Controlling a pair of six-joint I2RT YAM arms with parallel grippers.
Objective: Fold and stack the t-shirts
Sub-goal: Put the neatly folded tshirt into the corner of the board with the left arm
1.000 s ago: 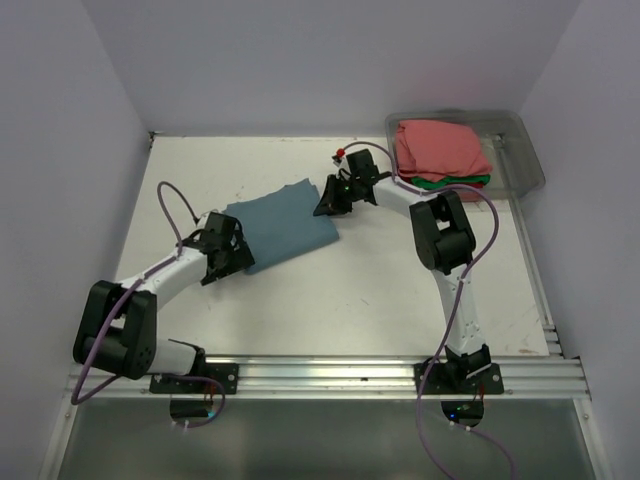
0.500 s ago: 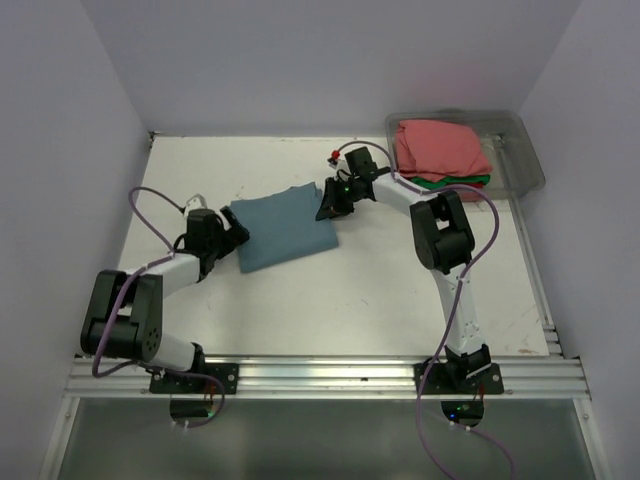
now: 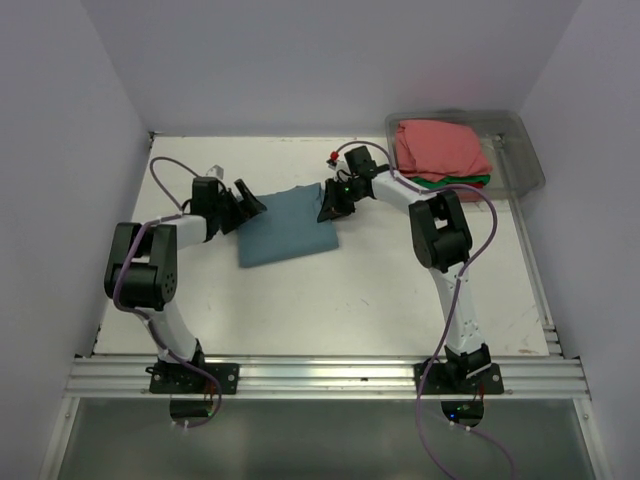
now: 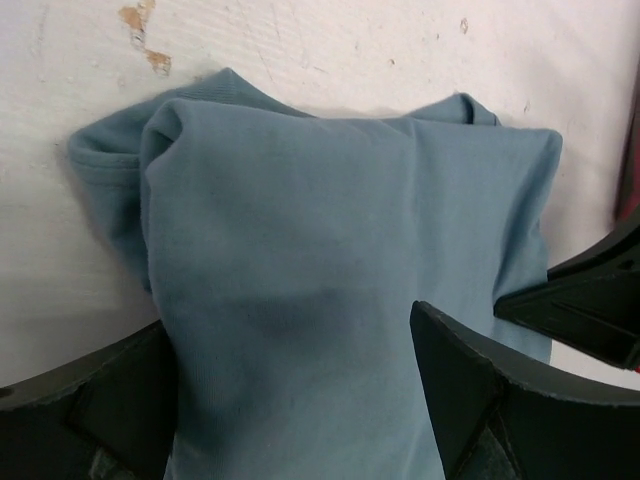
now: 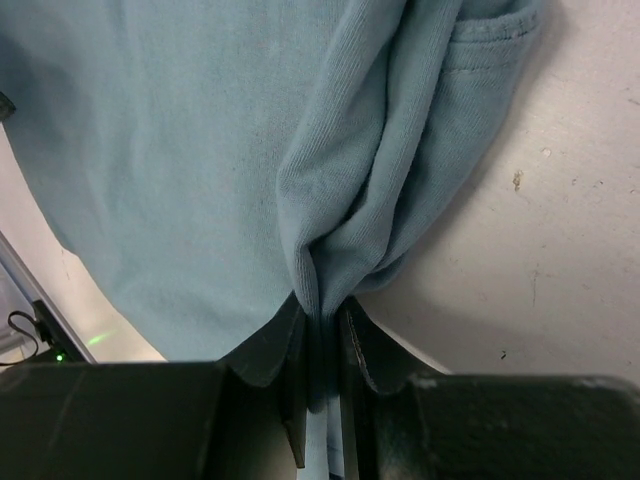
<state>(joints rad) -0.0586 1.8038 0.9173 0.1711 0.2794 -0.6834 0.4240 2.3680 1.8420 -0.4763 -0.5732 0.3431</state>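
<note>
— What sort of place is this?

— A robotics lab, a test cell by the look of it. Two robot arms [image 3: 455,300] are bolted to an aluminium rail [image 3: 330,375] at the near edge of a white table [image 3: 380,290], and purple cables [image 3: 424,400] trail loose from their bases.

— Not a home, with a slate-blue t-shirt [image 3: 285,228] lying there?

— No. Bare pale wall panels [image 3: 300,60] box the table in on three sides. The tabletop shows chip marks [image 4: 140,30]. The folded t-shirts [image 3: 440,150] sit in a clear plastic bin [image 3: 525,150], like props.
</note>
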